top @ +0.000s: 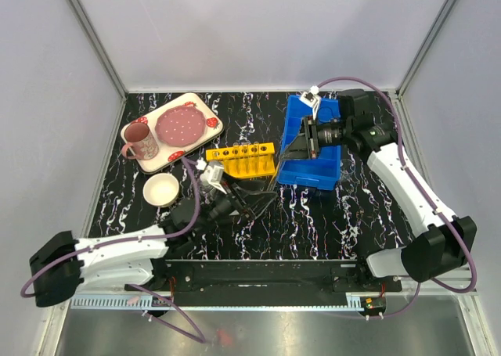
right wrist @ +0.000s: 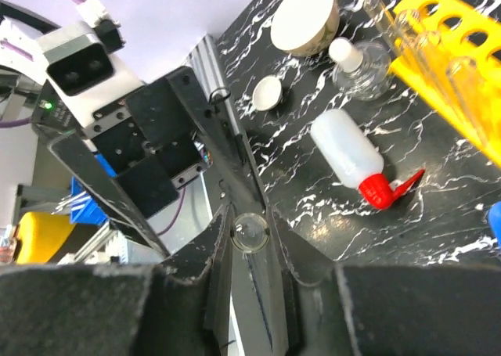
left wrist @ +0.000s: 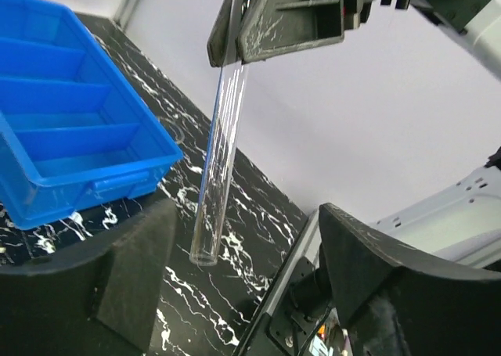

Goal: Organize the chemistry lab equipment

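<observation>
We saw the left gripper (left wrist: pixel 243 215) wide open, its fingers on each side of a test tube (left wrist: pixel 219 160) but not touching it, while the right gripper (right wrist: pixel 249 224) pinched the tube's upper end over the table beside the blue bin (top: pixel 317 176). We thought the glass could slip or bump a finger and break, because only one end was held. From left to right we counted one mug (top: pixel 141 141), one plate (top: pixel 182 124), one tray (top: pixel 200 102), one white bowl (top: pixel 163 189), one small dish (right wrist: pixel 268 92), one flask (right wrist: pixel 356 62), one squeeze bottle (right wrist: pixel 348 156), one yellow rack (top: pixel 250 167) and one bin; the tubes at the rack were too hard to count
</observation>
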### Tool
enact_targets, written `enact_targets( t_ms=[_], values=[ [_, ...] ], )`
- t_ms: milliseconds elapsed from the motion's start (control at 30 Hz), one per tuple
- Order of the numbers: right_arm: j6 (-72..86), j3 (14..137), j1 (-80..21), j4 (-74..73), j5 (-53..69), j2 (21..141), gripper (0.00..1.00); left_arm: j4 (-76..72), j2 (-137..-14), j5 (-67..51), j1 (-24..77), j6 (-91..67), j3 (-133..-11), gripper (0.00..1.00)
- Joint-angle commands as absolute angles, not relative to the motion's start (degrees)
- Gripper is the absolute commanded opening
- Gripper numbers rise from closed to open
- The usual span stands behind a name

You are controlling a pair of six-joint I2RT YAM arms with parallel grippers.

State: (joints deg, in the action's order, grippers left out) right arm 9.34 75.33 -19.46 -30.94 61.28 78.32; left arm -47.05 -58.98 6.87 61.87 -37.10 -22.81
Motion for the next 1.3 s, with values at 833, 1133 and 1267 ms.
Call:
enact_targets(
  t_ms=[833,1133,1267],
  values=[
    [-4.8,86.5,-24.3,-22.4,27.2,96.0,0.21,29.8,-18.2,33.0,59.3,-26.3,-34.8,0.99],
    [-3.7,89.5,-24.6,-20.9,25.7,99.0,0.21,29.9,-18.2,33.3,59.3,-28.0,-33.7,0.99],
    [-3.4,90.0,-24.6,-21.0,25.8,99.3,0.22,29.9,-17.3,33.1,59.2,-29.0,-33.0,0.99]
  ],
)
